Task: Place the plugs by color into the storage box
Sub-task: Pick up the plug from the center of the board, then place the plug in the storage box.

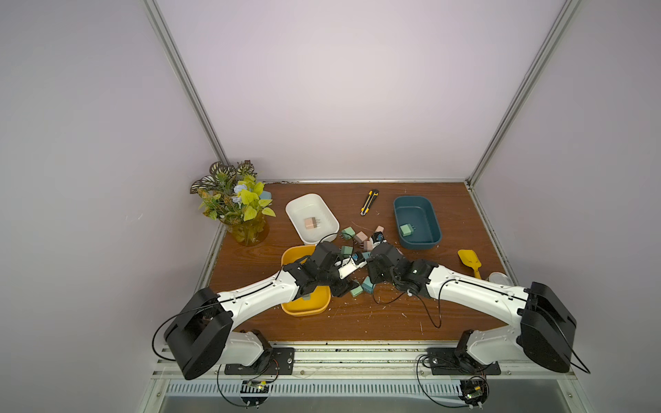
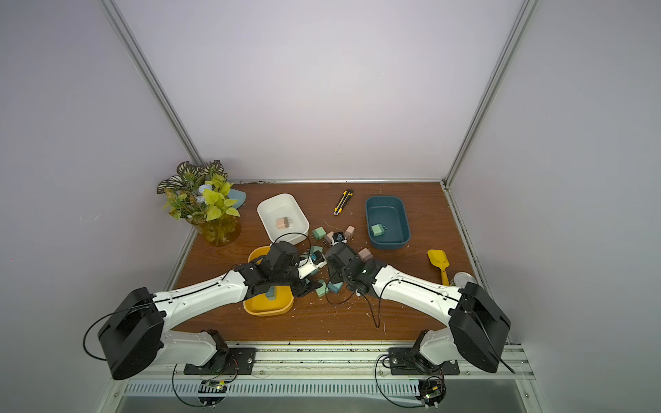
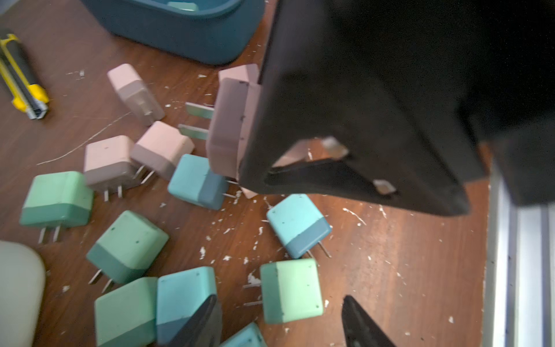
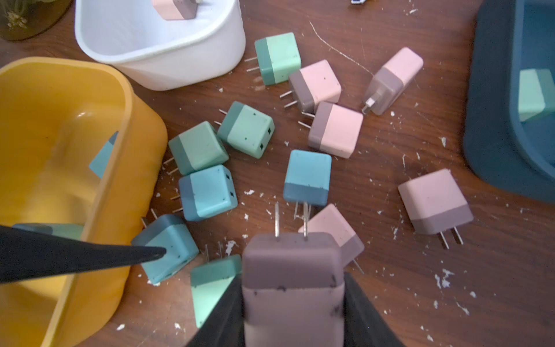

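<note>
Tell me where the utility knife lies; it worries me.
In both top views the utility knife lies at the back, between the white bin and the blue bin.

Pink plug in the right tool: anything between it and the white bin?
Only a green plug and a teal plug on the table along that line, then the white bin's wall. The left tool sits aside, by the yellow bin.
</note>
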Action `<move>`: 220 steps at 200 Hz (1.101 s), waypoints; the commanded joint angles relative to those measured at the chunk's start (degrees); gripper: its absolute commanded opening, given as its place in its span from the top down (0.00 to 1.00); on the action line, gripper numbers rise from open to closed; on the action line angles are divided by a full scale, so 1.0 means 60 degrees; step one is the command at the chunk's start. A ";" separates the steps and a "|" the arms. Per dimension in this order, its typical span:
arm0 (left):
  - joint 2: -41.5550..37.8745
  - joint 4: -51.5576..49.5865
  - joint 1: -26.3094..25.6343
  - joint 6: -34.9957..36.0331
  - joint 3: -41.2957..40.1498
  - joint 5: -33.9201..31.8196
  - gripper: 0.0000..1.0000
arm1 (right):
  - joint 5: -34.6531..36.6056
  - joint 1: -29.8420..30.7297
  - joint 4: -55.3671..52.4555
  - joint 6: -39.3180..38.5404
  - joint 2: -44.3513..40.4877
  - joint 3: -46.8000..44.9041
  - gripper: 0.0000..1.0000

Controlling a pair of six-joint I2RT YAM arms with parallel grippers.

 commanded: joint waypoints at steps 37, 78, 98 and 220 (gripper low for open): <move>-0.0594 0.0238 0.0722 -0.0504 0.0163 -0.1491 0.35 | -0.0892 -0.0503 0.0819 -0.0909 0.1438 0.1712 0.52; -0.1224 0.0734 0.0878 -0.0886 -0.0205 -0.2748 0.34 | -0.1094 -0.0699 0.0960 -0.1404 0.2817 0.3220 0.52; -0.1402 0.0876 0.1263 -0.1021 -0.0279 -0.2844 0.34 | -0.1133 -0.0853 0.0959 -0.1414 0.3361 0.3712 0.52; -0.0372 0.1986 0.4638 -0.3291 0.0541 -0.1991 0.37 | -0.3375 -0.1025 0.1080 -0.1376 0.6912 0.8061 0.53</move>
